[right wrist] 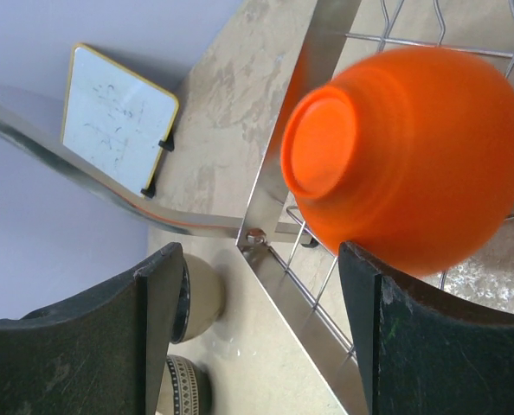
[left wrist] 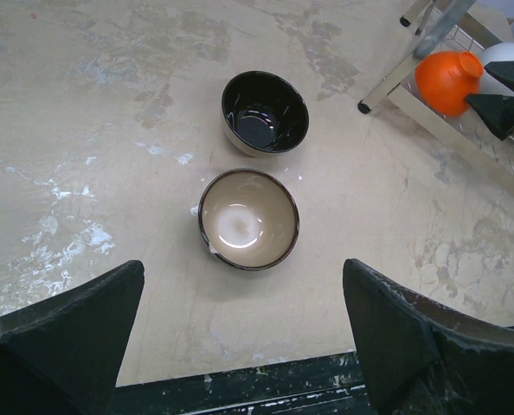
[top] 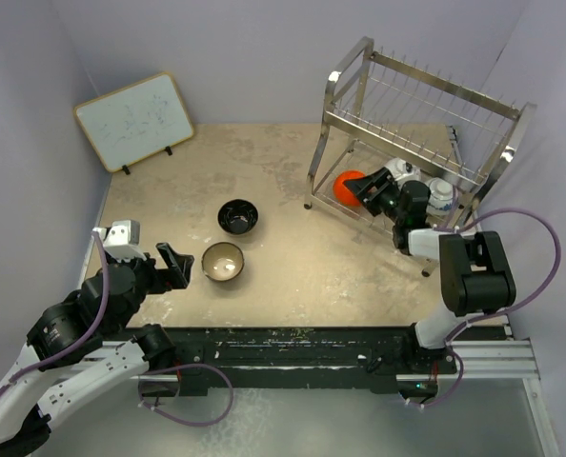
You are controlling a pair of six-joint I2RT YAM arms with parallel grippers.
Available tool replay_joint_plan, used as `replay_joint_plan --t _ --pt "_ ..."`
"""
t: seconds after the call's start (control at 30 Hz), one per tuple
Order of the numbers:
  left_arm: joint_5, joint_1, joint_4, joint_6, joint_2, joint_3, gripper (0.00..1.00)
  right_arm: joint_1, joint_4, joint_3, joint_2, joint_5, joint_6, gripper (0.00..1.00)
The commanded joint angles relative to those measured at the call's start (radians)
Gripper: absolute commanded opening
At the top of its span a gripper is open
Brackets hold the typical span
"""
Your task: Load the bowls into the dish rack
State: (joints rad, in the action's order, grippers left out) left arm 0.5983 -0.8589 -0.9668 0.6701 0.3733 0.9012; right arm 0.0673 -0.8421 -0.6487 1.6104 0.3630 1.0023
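Note:
The silver wire dish rack (top: 424, 88) stands at the back right. On its lower tier the orange-red bowl (top: 347, 187) lies on its side, with the white bowl (top: 403, 169) and the blue-and-white bowl (top: 441, 195) behind it. The black bowl (top: 237, 216) and the tan bowl (top: 223, 261) stand upright on the table. My right gripper (top: 372, 190) is open inside the lower tier, right at the orange bowl (right wrist: 404, 156), whose base faces the camera. My left gripper (top: 173, 267) is open and empty, just short of the tan bowl (left wrist: 248, 218); the black bowl (left wrist: 266, 112) is beyond it.
A wood-framed whiteboard (top: 133, 121) leans against the back left wall. Purple walls close in the table on three sides. The rack's legs and low rail (right wrist: 300, 130) lie around my right gripper. A black base rail (top: 293, 343) runs along the near edge.

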Motion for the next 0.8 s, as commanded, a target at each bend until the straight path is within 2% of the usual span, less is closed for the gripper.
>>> replay_joint_plan --t 0.0,0.27,0.6,0.77 --pt "0.005 -0.005 0.020 0.008 0.015 0.003 0.99 0.006 -0.114 -0.043 0.056 0.065 0.037 0.74" --pt "0.003 -0.005 0.022 0.006 0.032 0.005 0.99 0.009 -0.190 -0.114 0.147 0.066 0.057 0.74" --pt "0.008 -0.005 0.019 0.008 0.032 0.004 0.99 0.008 -0.136 -0.279 0.246 0.040 0.060 0.73" --pt "0.007 -0.005 0.019 0.007 0.030 0.004 0.99 0.008 -0.087 -0.338 0.267 -0.026 0.017 0.73"
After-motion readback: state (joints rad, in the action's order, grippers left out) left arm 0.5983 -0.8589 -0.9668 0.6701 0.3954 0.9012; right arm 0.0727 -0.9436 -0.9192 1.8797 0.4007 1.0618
